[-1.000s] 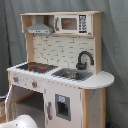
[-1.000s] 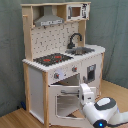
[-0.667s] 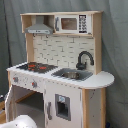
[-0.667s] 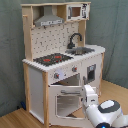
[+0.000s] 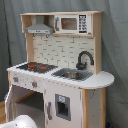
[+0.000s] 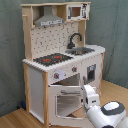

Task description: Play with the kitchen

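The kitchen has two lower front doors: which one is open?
The wide windowed oven door below the hob stands swung open beside the arm. The narrow door under the sink is shut flush.

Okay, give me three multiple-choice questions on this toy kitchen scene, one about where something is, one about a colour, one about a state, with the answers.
1. In the first exterior view, where does the faucet stand?
A. behind the sink
B. on the hob
C. on top of the hood

2. What colour are the rings on the hob?
A. blue
B. red
C. green

3. In the second exterior view, what state is the oven door in?
A. shut flush
C. taken off
B. swung open

Answers:
1. A, the black faucet rises at the back edge of the sink.
2. B, red rings show on the black hob in both exterior views.
3. B, the windowed door stands out from the kitchen front, with the arm beside it.
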You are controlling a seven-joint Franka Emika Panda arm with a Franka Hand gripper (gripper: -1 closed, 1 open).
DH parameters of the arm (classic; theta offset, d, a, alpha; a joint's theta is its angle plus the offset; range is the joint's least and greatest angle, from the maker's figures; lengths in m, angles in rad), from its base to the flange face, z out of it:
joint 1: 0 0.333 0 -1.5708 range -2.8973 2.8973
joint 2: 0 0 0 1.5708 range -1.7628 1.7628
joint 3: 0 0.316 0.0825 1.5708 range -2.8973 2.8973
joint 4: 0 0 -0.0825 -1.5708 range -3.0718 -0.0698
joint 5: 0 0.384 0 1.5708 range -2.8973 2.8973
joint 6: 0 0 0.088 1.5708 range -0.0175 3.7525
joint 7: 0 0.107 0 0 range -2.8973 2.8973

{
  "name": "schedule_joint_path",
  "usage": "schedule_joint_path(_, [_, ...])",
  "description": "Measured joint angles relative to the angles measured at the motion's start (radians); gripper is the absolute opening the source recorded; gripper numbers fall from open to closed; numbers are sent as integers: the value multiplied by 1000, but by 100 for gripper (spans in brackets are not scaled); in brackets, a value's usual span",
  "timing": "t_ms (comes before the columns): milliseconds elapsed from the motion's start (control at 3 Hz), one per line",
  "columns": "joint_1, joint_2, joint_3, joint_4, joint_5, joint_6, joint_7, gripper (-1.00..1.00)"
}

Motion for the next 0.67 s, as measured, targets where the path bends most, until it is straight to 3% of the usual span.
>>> schedule_joint_path(333, [1,0,-47,66,-24,-20,-80,100])
schedule_joint_path(667, [3,0,-98,95,-33,-19,-181,100])
